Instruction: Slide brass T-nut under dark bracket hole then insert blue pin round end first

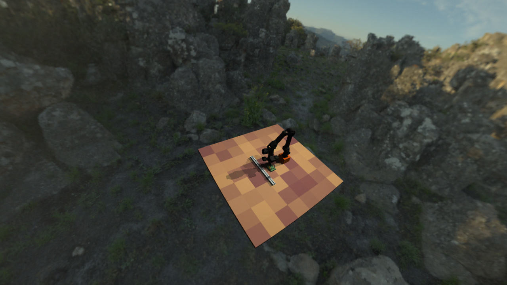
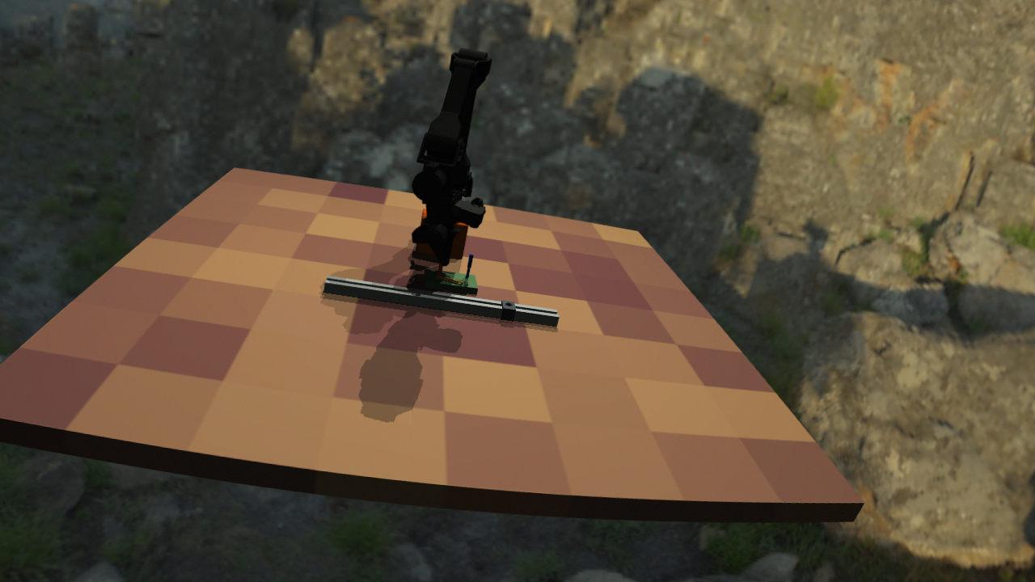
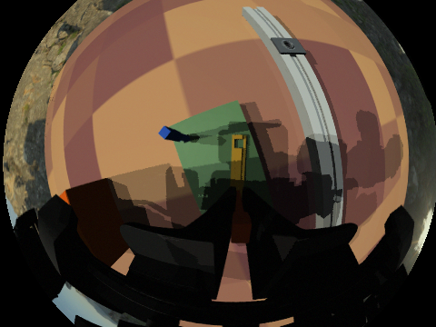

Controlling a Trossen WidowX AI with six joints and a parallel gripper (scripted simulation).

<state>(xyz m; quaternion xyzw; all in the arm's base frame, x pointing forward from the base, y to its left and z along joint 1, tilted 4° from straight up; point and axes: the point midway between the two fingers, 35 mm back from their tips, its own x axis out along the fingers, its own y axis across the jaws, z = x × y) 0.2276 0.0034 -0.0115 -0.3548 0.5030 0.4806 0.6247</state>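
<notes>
My gripper [image 3: 239,192] is shut on the orange handle [image 3: 241,232] of the T-nut, low over the green tray [image 3: 213,113] [image 2: 470,289]. The brass T-nut [image 3: 236,165] points away from the fingers over the tray; whether it touches the tray I cannot tell. The blue pin [image 3: 165,133] [image 2: 469,265] stands upright at the tray's corner. The aluminum rail [image 3: 313,91] [image 2: 376,291] [image 1: 262,170] lies beside the tray, its slot facing up. The dark bracket [image 3: 280,45] [image 2: 508,315] sits across the rail near one end, and its hole shows. The lower handle is partly hidden between the fingers.
The orange arm base [image 1: 284,158] [image 2: 455,242] stands behind the tray. In the wrist view its dark side [image 3: 95,213] is at the lower left. The checkered table top [image 1: 260,202] [image 2: 499,383] carries everything, and the arm's shadow falls across the tray and rail.
</notes>
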